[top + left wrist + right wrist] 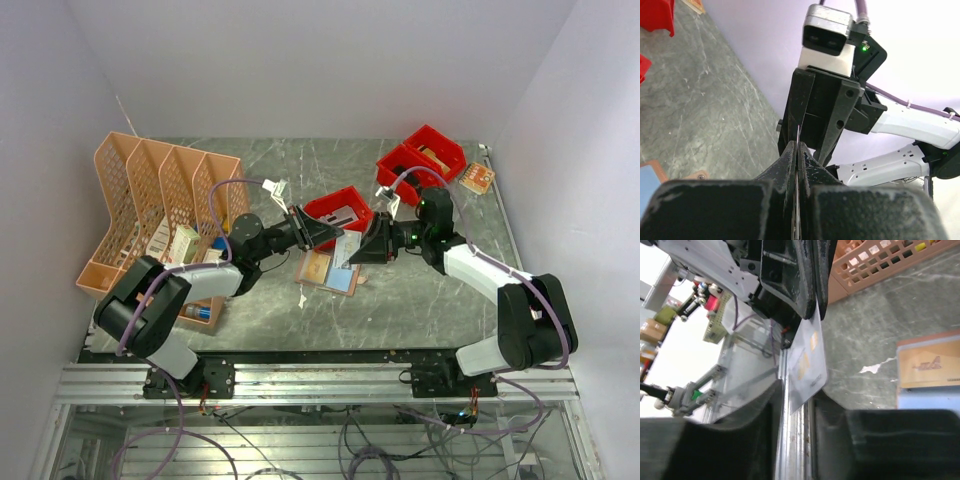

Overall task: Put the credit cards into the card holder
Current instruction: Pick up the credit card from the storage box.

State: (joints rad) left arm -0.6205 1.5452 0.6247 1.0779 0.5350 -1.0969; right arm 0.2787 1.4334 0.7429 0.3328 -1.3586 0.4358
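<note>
**1. Containers**
- A peach mesh file rack [160,200] is stood at the left of the table [430,290]. Small boxes are lodged in its compartments, among them a green-and-white box [183,243].
- A centre red bin [322,206] is placed just behind the grippers. A dark-and-white object is seen inside it.
- Two further red bins [398,165] are set side by side at the far right. A tan item is seen in the farther one.

**2. Markings**
- No writing can be read.
- Gold-orange marks and a line of blurred small print are carried on the whitish card [807,365].
- A dark emblem is printed on a tan panel of the card holder [322,268]. It is too small to identify.

**3. Task items**
- The whitish card is held in the air between the two grippers, high above the card holder.
- The left gripper [318,232] is pressed together on one end of the card.
- The right gripper [796,410] is partly spread, with one jaw on each side of the card's other end. Contact with the card cannot be confirmed.
- The card holder is laid open and flat on the table, tan-brown with a darker border.
- A light blue card [346,279] is seen on its right half. Whether it is tucked into a pocket cannot be told.
</note>
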